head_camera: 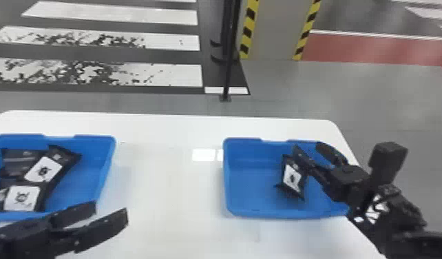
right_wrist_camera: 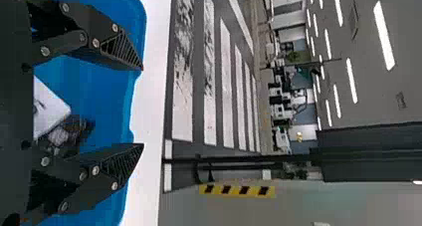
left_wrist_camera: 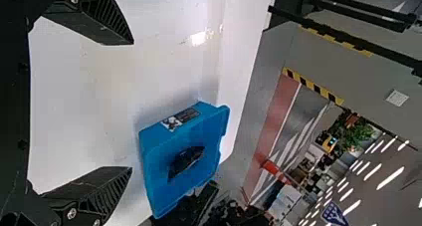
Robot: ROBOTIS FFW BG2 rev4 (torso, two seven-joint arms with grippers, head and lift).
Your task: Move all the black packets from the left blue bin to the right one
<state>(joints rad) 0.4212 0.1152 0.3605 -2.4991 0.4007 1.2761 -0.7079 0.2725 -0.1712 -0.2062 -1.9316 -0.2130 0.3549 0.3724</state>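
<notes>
Left end effector [head_camera: 109, 210] low at head view's left, fingers parted, tips angled inward. Right arm [head_camera: 399, 210] in from lower right corner; right end effector [head_camera: 307, 147] pointing forward-left, fingers spread.

Black packets [head_camera: 61, 168] inside the left blue bin [head_camera: 81, 175]

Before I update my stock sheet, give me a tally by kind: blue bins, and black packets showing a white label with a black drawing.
Blue bins: 2 (left bin, right bin)
Labelled black packets: 3
Total: 5
</notes>
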